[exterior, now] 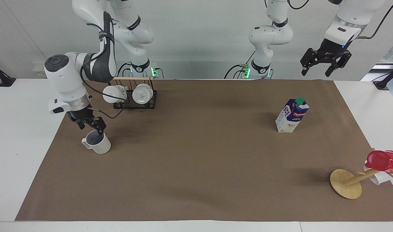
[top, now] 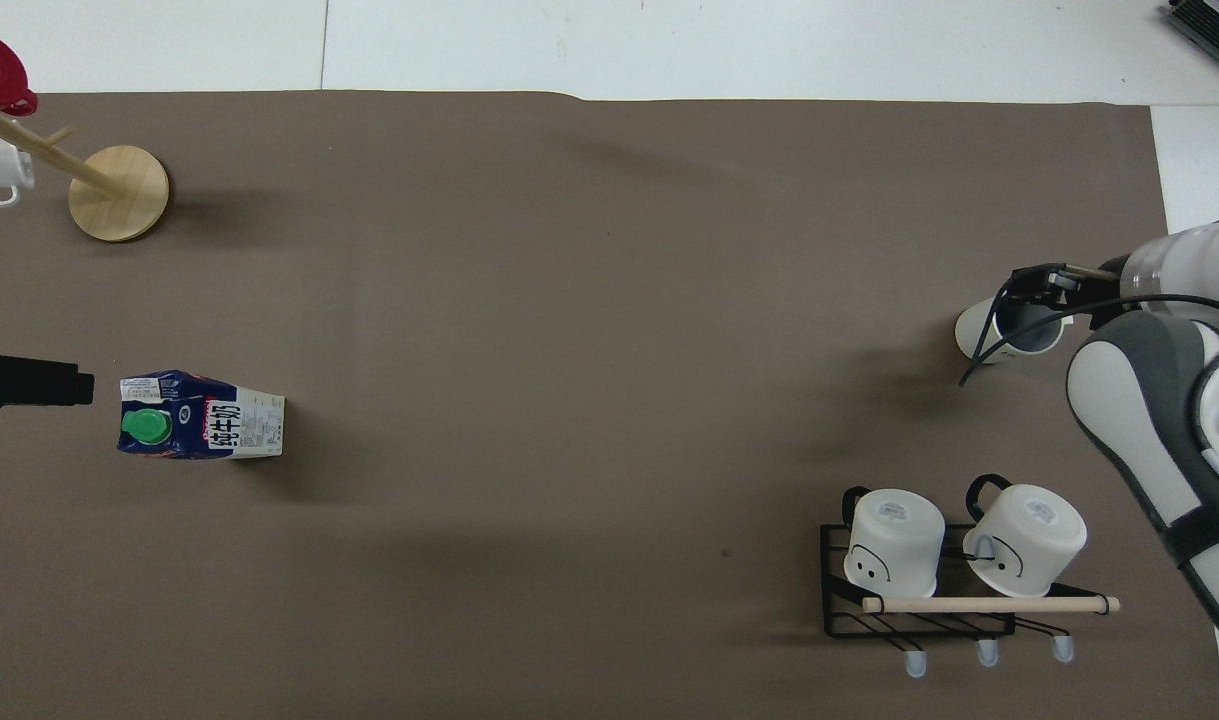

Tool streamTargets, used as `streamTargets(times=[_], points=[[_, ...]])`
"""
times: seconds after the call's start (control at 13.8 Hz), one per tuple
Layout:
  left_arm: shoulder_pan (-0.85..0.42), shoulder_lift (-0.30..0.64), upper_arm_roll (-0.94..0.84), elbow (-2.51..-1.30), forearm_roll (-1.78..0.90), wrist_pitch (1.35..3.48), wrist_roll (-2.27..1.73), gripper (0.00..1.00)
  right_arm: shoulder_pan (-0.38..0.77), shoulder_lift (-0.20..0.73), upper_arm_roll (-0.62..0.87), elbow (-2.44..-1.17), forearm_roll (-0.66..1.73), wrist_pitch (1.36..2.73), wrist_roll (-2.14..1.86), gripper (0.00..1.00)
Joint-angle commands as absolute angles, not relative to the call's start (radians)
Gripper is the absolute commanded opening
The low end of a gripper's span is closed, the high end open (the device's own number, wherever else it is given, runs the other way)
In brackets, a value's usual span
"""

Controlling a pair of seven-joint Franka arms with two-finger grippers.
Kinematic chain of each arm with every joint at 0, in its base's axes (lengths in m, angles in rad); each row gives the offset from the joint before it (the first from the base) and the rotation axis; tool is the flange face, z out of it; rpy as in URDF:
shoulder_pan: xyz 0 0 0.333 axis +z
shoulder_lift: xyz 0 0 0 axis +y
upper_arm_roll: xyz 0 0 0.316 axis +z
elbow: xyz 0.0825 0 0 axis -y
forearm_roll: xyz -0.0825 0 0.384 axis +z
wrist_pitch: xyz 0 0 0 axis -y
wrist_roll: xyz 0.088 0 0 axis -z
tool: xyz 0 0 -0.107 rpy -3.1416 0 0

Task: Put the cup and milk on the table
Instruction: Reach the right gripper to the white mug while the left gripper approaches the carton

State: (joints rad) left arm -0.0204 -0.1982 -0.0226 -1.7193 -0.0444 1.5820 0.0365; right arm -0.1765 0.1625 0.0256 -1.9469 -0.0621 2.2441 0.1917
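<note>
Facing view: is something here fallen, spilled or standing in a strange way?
Nothing stands out. The cup and the milk stand upright on the table, nothing spilled. The right tool is still above the cup's rim; the left tool waits raised.
</note>
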Motion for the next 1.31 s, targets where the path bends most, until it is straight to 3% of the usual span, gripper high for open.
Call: streamTargets(times=[0.0,0.58,0.8,1.02,1.16,1.23], points=[[-0.008,-0.196,-0.029,-1.698,-0.046,1.559,0.031,1.0,-0.198,0.178,0.025,-1.959,-0.06,2.281,0.143,1.0],[-0.02,-0.196,-0.041,-1.697,-0.046,1.54,0.031,1.0,-0.13,0.183,0.029,-1.959,-0.046,2.286,0.158,1.0],[-0.017,-0.196,-0.057,-1.697,-0.051,1.528,0.029,1.0,-0.13,0.236,0.029,-1.957,-0.046,2.322,0.155,1.0],[-0.021,-0.207,-0.061,-1.698,-0.052,1.507,0.023,1.0,-0.13,0.281,0.029,-1.962,-0.046,2.35,0.141,0.85],[-0.017,-0.23,-0.058,-1.727,-0.054,1.5,0.028,1.0,-0.129,0.282,0.029,-1.962,-0.046,2.349,0.143,0.62],[-0.015,-0.256,-0.057,-1.773,-0.054,1.515,0.04,1.0,-0.129,0.282,0.031,-1.962,-0.046,2.349,0.144,0.45]])
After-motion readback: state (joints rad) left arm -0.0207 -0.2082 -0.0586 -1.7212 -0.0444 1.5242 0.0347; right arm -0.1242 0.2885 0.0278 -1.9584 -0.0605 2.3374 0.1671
